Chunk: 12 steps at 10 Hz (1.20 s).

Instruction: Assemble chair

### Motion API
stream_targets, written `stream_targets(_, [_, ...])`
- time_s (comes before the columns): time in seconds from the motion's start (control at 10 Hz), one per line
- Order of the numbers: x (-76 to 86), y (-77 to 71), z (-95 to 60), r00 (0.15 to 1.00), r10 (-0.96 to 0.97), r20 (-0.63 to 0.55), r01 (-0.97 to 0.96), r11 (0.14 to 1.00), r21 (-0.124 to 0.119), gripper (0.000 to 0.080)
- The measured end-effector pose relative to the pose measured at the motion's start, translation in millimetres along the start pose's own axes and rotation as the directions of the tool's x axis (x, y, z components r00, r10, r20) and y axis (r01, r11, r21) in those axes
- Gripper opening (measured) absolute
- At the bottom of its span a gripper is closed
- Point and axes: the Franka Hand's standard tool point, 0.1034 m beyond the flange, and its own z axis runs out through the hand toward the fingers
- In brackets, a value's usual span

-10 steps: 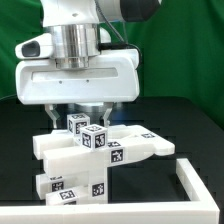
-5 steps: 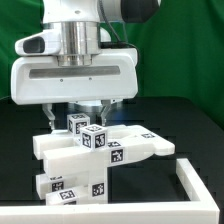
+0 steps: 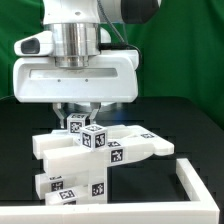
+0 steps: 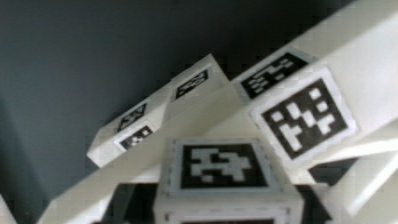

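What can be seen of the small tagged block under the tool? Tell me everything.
The small block is white, matte and boxy, with black-and-white square tags on its visible faces. It stands upright on the partly built chair, beside a second tagged block. The tool hangs directly over it, fingers either side; contact cannot be confirmed.

A: From my screen, the chair parts look like matte white plastic, smooth, with printed black-and-white tags on them.

B: I see the same. The claw housing is glossy white plastic, and the wrist above it looks like brushed metal.

A: The desk surface is black and matt. The backdrop behind is green cloth with soft folds.

B: The white frame at the corner is matte too.
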Motion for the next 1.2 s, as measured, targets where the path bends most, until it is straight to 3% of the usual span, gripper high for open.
stream_targets(0.2, [0.2,-0.1,0.1,0.991,0.135,0.0,-0.135,0.991,0.0,0.0276])
stream_targets(0.3, [0.9,0.7,0.5,0.95,0.311,0.001,-0.311,0.95,-0.001,0.0276])
stream_targets(0.5, [1.7,2.2,0.7,0.836,0.548,0.0,-0.548,0.836,-0.004,0.0276])
stream_targets(0.8, [1.8,1.2,0.9,0.593,0.805,0.018,-0.805,0.593,0.014,0.0276])
stream_targets(1.0, [2.9,1.8,1.1,0.446,0.894,0.042,-0.895,0.444,0.041,0.0276])
stream_targets(1.2, [3.6,1.9,1.2,0.332,0.941,0.057,-0.943,0.33,0.046,0.0276])
